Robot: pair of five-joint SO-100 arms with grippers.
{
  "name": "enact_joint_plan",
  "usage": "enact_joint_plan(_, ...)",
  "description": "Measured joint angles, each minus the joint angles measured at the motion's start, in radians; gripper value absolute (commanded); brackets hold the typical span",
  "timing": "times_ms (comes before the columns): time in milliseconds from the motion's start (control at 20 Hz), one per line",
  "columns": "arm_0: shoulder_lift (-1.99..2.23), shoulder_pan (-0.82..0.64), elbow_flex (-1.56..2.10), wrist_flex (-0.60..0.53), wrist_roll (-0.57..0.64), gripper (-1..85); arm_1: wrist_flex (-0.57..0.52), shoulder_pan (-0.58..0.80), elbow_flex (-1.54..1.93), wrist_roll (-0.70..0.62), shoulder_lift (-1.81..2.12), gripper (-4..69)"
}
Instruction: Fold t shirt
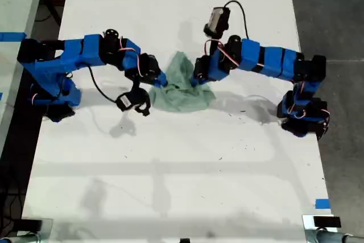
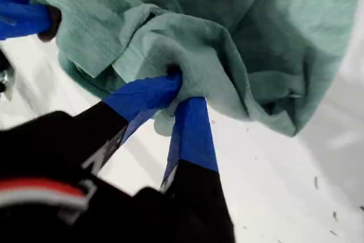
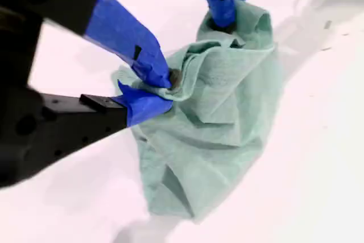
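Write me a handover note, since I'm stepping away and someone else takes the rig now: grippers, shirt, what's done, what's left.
My first gripper: pincer shut on a bunched fold of the t shirt.
My second gripper: pincer shut on another fold of it.
The t shirt hangs crumpled over mid-table between the two arms, both grips close together.
Done: both grasps made.
Left: spread it flat, then fold; no neat fold shows yet.

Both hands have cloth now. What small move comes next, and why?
Probably open both hands to let the shirt down. My first hand and second hand each pinch an edge, and the shirt hangs bunched over the table.
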Motion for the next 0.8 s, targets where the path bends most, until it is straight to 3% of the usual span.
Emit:
enact_joint_plan(50, -0.014, -0.057, 0.0, 0.0, 0.014, 15.2, 0.0, 0.057, 0.002, -0.04, -0.003, 18.7)
enact_joint_plan(100, -0.021, -0.103, 0.002, 0.0, 0.018, 15.6, 0.0, 0.107, 0.002, -0.092, -0.015, 22.5)
enact_joint_plan(300, -0.021, -0.218, -0.057, 0.038, 0.124, 16.2, 0.009, 0.264, 0.002, -0.259, -0.032, 26.6)
enact_joint_plan(400, -0.008, -0.342, -0.086, 0.107, 0.195, 9.5, 0.08, 0.354, 0.002, -0.298, -0.021, 29.3)
enact_joint_plan(450, 0.02, -0.405, -0.087, 0.152, 0.227, 0.0, 0.126, 0.39, 0.002, -0.31, 0.015, 26.6)
enact_joint_plan(500, 0.069, -0.465, -0.091, 0.192, 0.256, 0.0, 0.169, 0.413, 0.002, -0.318, 0.078, 8.0)
enact_joint_plan(550, 0.126, -0.517, -0.112, 0.245, 0.273, 0.0, 0.202, 0.423, 0.011, -0.321, 0.16, 0.2)
enact_joint_plan(650, 0.276, -0.531, -0.167, 0.331, 0.281, 0.0, 0.232, 0.416, 0.117, -0.305, 0.377, 0.3)
enact_joint_plan(800, 0.63, -0.322, -0.074, 0.35, 0.199, 0.0, 0.235, 0.264, 0.371, -0.198, 0.784, 0.3)
